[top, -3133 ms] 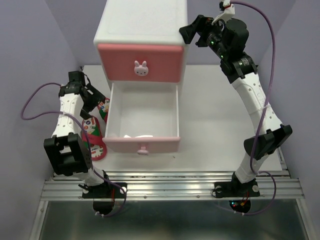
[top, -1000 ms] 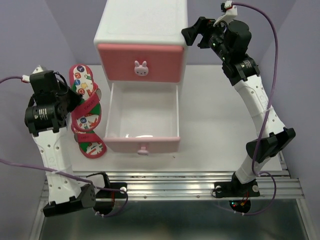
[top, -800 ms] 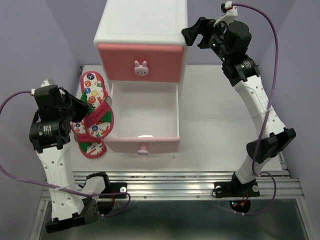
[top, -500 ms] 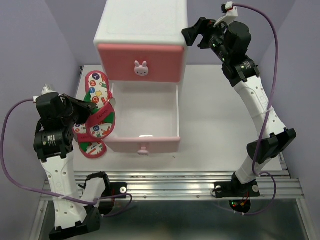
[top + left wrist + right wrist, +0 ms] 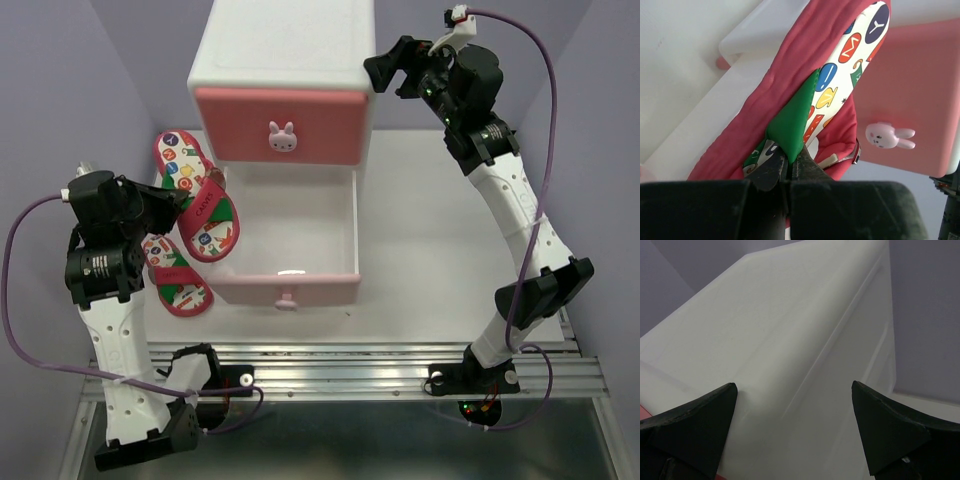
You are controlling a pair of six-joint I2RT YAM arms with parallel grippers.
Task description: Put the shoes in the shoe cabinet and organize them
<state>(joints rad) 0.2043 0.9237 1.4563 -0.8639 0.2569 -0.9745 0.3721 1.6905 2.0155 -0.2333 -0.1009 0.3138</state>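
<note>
Your left gripper point(image 5: 180, 208) point(image 5: 788, 167) has its jaws pinched tight on the green strap point(image 5: 792, 117) of a red flat sandal point(image 5: 205, 200) point(image 5: 790, 65) with a colourful letter-printed insole. It holds the sandal off the white table point(image 5: 450, 230), right at the left wall of the pulled-out pale pink lower drawer point(image 5: 250, 290); you cannot tell whether sandal and wall touch. The second red sandal point(image 5: 178, 283) lies flat on the table just below the held one, beside the drawer's front left corner. The small white two-drawer shoe cabinet point(image 5: 285, 50) point(image 5: 790, 330) stands at the back, its darker pink upper drawer point(image 5: 240, 125) point(image 5: 910, 85) closed behind a white bunny-shaped knob point(image 5: 282, 136) point(image 5: 887, 136). Your right gripper point(image 5: 385, 68) point(image 5: 792, 390) hovers at the cabinet's top right corner, jaws spread wide and holding nothing.
</note>
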